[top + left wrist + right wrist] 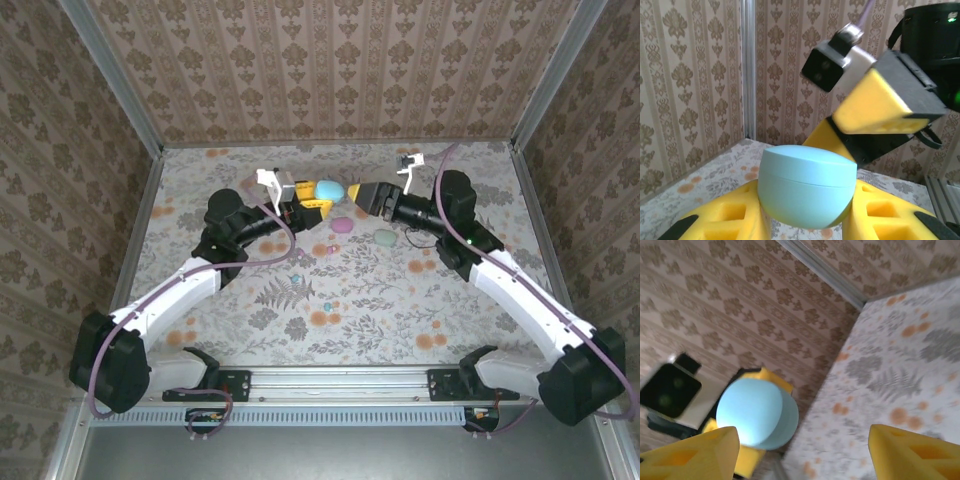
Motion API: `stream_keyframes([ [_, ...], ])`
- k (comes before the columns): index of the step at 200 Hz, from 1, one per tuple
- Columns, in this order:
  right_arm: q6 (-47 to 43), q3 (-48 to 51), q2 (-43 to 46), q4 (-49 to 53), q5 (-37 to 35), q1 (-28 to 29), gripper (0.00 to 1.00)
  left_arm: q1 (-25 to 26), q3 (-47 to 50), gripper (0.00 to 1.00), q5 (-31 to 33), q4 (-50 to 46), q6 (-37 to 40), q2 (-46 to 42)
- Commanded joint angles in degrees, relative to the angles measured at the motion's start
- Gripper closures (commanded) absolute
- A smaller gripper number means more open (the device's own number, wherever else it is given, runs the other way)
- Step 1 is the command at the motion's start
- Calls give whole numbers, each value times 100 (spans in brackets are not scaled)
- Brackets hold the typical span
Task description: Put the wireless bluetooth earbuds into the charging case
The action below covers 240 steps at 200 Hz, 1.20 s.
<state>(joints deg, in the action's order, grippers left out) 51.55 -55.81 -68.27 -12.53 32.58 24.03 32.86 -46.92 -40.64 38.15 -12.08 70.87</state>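
Yellow fingers (pixel 725 220) of the left gripper (pixel 807 202) are clamped on the blue charging case (pixel 807 187), one on each flank. The case's lid is down, with a thin seam running round it. In the left wrist view the flowered table (pixel 715 175) shows just under the case's rounded bottom. From overhead, this gripper (pixel 318 197) sits near the far middle of the table (pixel 450 310), with the case (pixel 329 189) at its tip.

The right gripper (pixel 802 455) faces it from the other side, its jaws spread wide with nothing between them. In the right wrist view the case (pixel 757 412) lies ahead of the left-hand finger rather than between the two. From above, the right gripper (pixel 358 192) is just beside the case. Whether it touches the case cannot be told.

The earbuds (pixel 295 275) are not at either gripper. They show as tiny pastel specks loose on the tablecloth, nearer the arm bases than both grippers and well apart from the held case; another speck lies a little nearer still. They are too small to tell which way they lie.

Between the grippers and those specks rest a pink case (pixel 342 224) and a mint case (pixel 385 238), both on the table, the mint one under the right arm's wrist.
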Motion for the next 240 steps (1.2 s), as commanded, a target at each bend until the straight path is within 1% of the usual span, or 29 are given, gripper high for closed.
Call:
stream_keyframes([
  [1,2177,-216,-337,-1095,484,51,28,-17,-67,71,-33,470,-111,-5],
  [10,2415,-281,-456,-1307,614,66,28,-17,-93,71,-57,473,-100,14],
  [36,2906,-517,-753,-1479,909,155,27,-17,-115,71,-42,454,-51,15],
  [53,2956,-615,-851,-1485,1103,190,29,-17,-98,71,27,455,-23,1],
  [81,2940,-530,-859,-1518,1171,207,33,-10,-71,70,118,428,21,-25],
  [126,2992,-467,-887,-1572,1146,218,45,10,-124,70,39,228,135,-34],
  [141,2991,-457,-884,-1574,1104,216,54,34,-155,70,4,66,254,-41],
  [149,2968,-457,-885,-1523,1068,216,57,36,-165,69,-11,-5,299,-47],
  [161,2919,-457,-871,-1455,1034,220,64,45,-185,69,-14,-97,371,-56],
  [182,2850,-441,-829,-1323,953,216,70,62,-220,69,-23,-338,552,-73],
  [209,2685,-448,-734,-1116,887,216,73,62,-307,69,-32,-712,838,-104],
  [240,2289,-591,-620,-497,840,229,73,62,-394,69,-49,-1016,1034,-100],
])
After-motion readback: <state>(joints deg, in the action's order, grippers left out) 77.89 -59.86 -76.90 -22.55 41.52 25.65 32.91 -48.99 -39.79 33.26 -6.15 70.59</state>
